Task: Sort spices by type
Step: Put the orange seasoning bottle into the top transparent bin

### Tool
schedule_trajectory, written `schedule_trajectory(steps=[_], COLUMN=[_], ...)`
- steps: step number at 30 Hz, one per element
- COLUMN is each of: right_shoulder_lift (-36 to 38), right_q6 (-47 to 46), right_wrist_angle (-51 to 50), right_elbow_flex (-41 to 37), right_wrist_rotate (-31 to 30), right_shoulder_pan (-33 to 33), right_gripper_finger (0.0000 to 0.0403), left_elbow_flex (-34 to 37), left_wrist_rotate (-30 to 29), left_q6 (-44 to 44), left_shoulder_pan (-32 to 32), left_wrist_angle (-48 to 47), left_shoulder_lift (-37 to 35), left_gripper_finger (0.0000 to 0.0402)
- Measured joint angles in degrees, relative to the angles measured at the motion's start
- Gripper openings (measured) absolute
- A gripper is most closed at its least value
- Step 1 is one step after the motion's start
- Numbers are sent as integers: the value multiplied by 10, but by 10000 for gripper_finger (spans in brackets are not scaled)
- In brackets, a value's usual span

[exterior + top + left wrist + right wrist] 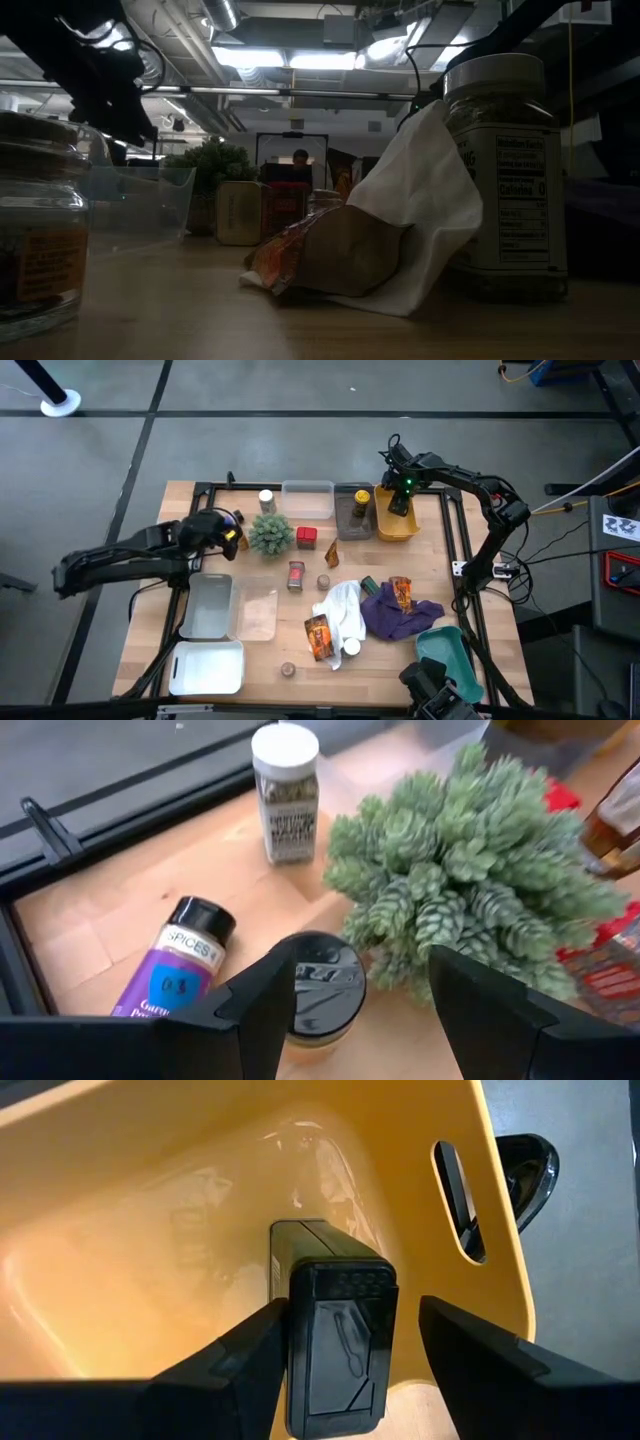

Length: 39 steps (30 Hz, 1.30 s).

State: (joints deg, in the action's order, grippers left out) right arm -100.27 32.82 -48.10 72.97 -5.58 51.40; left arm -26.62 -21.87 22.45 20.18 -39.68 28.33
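My left gripper (360, 1000) is open over the table's left part (225, 532), beside the spiky green plant (470, 890). An upright black-capped jar (322, 982) stands on the wood between its fingers. A purple jar (170, 975) lies on its side nearby, and a white-capped jar (285, 790) stands farther off. My right gripper (345, 1350) is open over the yellow bin (396, 520) at the far right. A dark, black-capped rectangular container (335, 1330) sits in that bin between its fingers; a gap shows on one side.
A grey bin (343, 520) holding a jar and a clear bin (307, 498) stand at the far edge. White trays (207, 605), a teal bin (447, 650), white and purple cloths (345, 610), foil packets (318, 635), a red tin (306, 537) and brown-lidded jars (288, 670) lie around.
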Motion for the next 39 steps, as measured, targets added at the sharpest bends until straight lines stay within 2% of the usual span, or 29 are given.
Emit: schedule_trajectory(steps=[17, 39], right_shoulder_lift=[0, 0], right_q6=[0, 0], right_wrist_angle=[0, 0], right_elbow_flex=[0, 0], right_wrist_rotate=[0, 2], right_shoulder_pan=[0, 0], right_gripper_finger=[225, 225], left_elbow_flex=[-1, 0], left_wrist_rotate=[-35, -24], left_q6=[8, 11], left_shoulder_pan=[7, 17], left_wrist_angle=[4, 32], left_shoulder_lift=[86, 88], left_gripper_finger=[219, 219])
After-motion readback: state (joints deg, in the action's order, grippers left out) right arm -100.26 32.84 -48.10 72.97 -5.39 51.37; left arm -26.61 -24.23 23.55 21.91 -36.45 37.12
